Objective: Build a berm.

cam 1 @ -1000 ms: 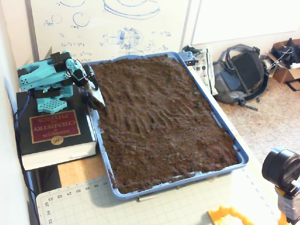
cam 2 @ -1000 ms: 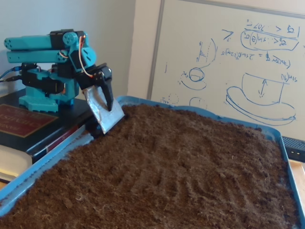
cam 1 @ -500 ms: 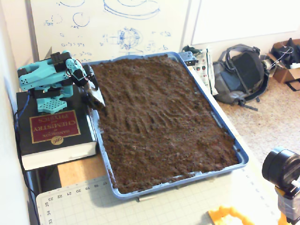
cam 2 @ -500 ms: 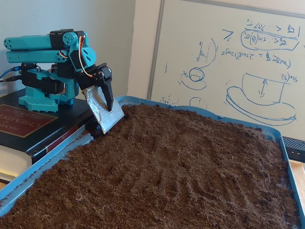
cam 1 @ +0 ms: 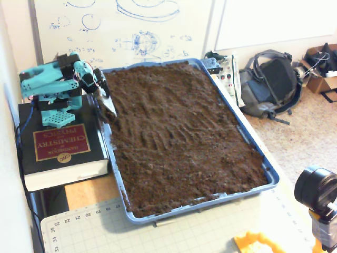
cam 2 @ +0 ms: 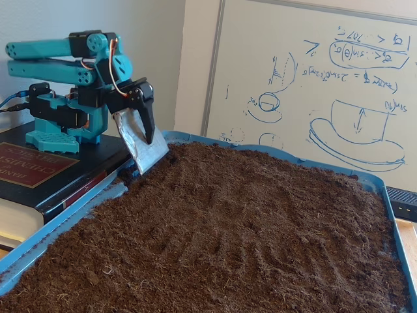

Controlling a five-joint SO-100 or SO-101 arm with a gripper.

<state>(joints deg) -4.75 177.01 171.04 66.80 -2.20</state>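
Arm [cam 2: 65,55] folded at left, on a book [cam 1: 60,145]. Gripper [cam 2: 144,147] carries a silver scoop blade [cam 2: 142,145], tip at soil by tray's [cam 1: 253,158] left rim; whether the jaws are parted, cannot tell. Soil [cam 1: 179,132] flat, faintly furrowed: no berm visible yet. Step: first scoop approach. Next move likely needs digging in and piling soil.

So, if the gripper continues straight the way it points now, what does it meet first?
The gripper, with its foil-covered scoop blade, points down and slightly forward, so it would likely meet the soil near the tray's corner first. Depth is hard to judge.
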